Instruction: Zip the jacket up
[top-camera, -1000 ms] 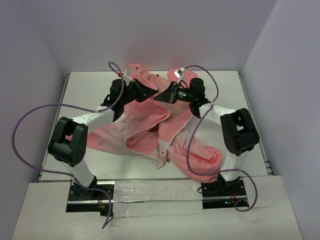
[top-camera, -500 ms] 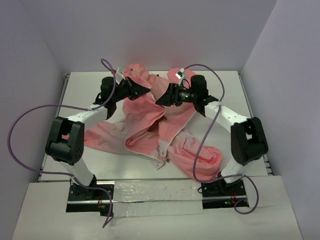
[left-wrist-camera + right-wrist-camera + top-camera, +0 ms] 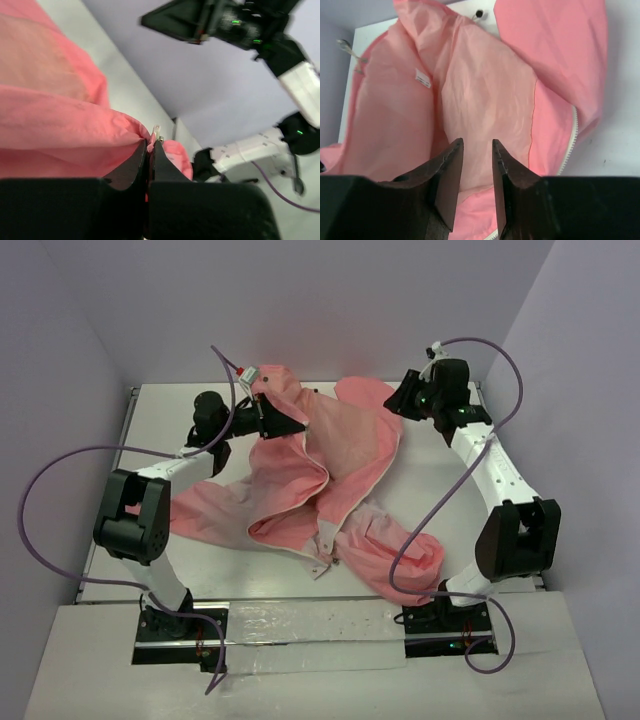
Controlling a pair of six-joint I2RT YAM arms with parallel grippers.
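Released the jacket [image 3: 350, 445] with the right gripper [image 3: 477, 146], now parted, empty and drawn back, still pinching its edge with the left gripper [image 3: 151, 144]; zipper [image 3: 574, 131] not yet joined.

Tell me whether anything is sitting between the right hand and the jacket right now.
Nothing visible does. The right hand is open and empty, and its wrist view shows only the jacket, pale lining up, directly ahead. The left hand pinches the jacket elsewhere.

The jacket [image 3: 340, 440] heaps across mid-table; the table [image 3: 220, 575] lies bare near-left.
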